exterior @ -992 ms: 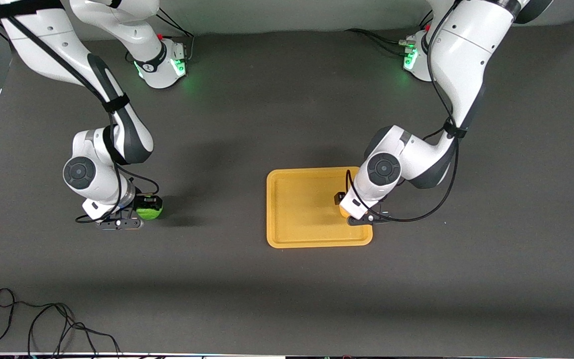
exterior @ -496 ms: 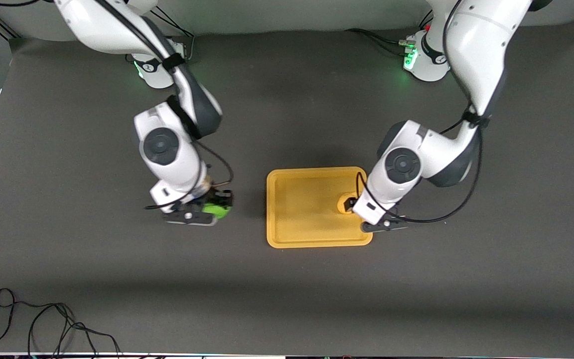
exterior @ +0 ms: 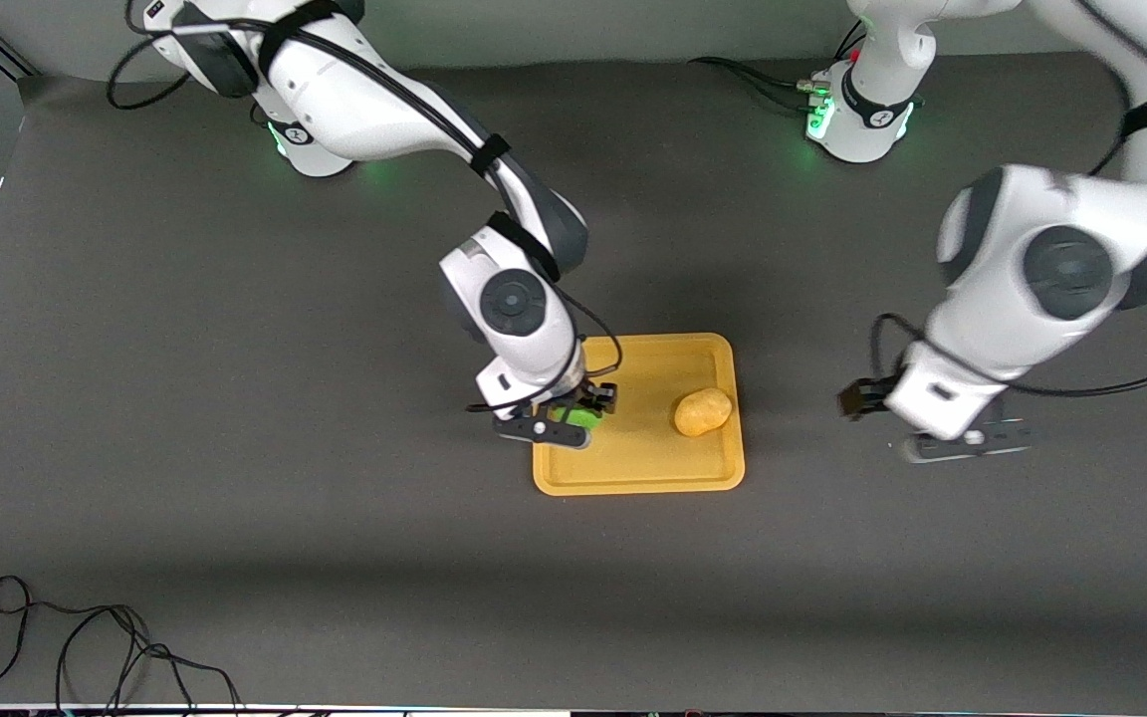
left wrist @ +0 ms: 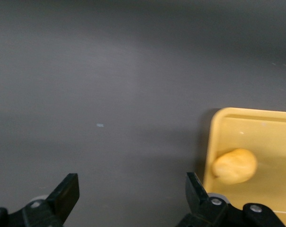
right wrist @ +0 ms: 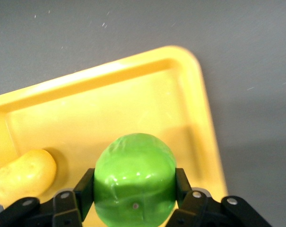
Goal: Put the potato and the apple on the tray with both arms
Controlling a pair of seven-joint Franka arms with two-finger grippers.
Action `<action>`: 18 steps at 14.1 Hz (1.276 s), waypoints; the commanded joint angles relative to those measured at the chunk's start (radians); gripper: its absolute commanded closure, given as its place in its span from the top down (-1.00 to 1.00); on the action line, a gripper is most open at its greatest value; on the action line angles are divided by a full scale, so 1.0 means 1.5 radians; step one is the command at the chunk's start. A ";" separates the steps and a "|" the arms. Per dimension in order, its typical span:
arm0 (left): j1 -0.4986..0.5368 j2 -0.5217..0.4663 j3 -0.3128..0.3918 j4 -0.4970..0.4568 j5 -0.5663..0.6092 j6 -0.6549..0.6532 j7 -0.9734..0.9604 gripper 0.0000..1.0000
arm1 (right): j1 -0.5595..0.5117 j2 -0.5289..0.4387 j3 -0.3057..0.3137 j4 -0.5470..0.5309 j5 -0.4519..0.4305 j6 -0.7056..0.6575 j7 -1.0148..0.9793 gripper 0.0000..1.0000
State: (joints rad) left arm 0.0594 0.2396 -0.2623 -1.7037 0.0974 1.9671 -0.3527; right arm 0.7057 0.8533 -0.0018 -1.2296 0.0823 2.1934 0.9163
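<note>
tray point(exterior: 633, 478): my landmark, flat on the table, long sides running toward the two arm ends; only its rim at the right arm's end is partly covered by my right wrist.
potato point(exterior: 702, 411): done, I'd say. It lies on the tray floor, close to the rim at the left arm's end, nothing gripping it. Lumpy oval, long axis roughly along the tray's long side, tilted a bit, fatter end toward the left arm's end as far as I can tell.
apple point(exterior: 570, 414): not done yet. Clamped in my right gripper point(exterior: 573, 416), over the tray's end toward the right arm. In the right wrist view the apple point(right wrist: 134, 181) sits squeezed between both fingers, tray floor under it, potato point(right wrist: 23, 174) off to one side, well apart. Round, so no real long axis; dimple not visible, can't tell which way it points.
left gripper point(exterior: 917, 426): fingers spread wide, holding nothing, over bare table off the tray's end toward the left arm; left wrist view shows fingers point(left wrist: 65, 195) far apart.
left to do: lower the apple, let go, pull the right arm clear. About three quarters through, my guess.
</note>
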 commanded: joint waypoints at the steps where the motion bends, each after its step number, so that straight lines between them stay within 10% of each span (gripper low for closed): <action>1: 0.079 -0.062 -0.004 -0.015 -0.029 -0.028 0.108 1.00 | 0.025 0.067 -0.012 0.064 0.001 0.026 0.050 -0.05; 5: 0.144 -0.091 -0.004 -0.015 -0.031 -0.038 0.199 1.00 | 0.031 0.090 -0.011 0.063 -0.016 0.027 0.078 0.12; 7: 0.161 -0.097 -0.002 -0.015 -0.048 -0.042 0.218 1.00 | 0.031 0.088 -0.011 0.063 -0.020 0.027 0.077 0.99; 13: 0.164 -0.106 -0.001 -0.015 -0.050 -0.043 0.218 1.00 | 0.012 0.025 -0.013 0.049 -0.032 -0.008 0.064 1.00; 18: 0.162 -0.111 -0.002 0.016 -0.050 -0.085 0.214 1.00 | -0.075 -0.211 -0.015 -0.182 -0.028 -0.037 -0.041 1.00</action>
State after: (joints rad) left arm 0.2959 0.1016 -0.2613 -1.6998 0.0375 1.8920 -0.0467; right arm 0.6512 0.7464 -0.0321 -1.2529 0.0532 2.1339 0.9337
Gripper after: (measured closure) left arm 0.000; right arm 0.000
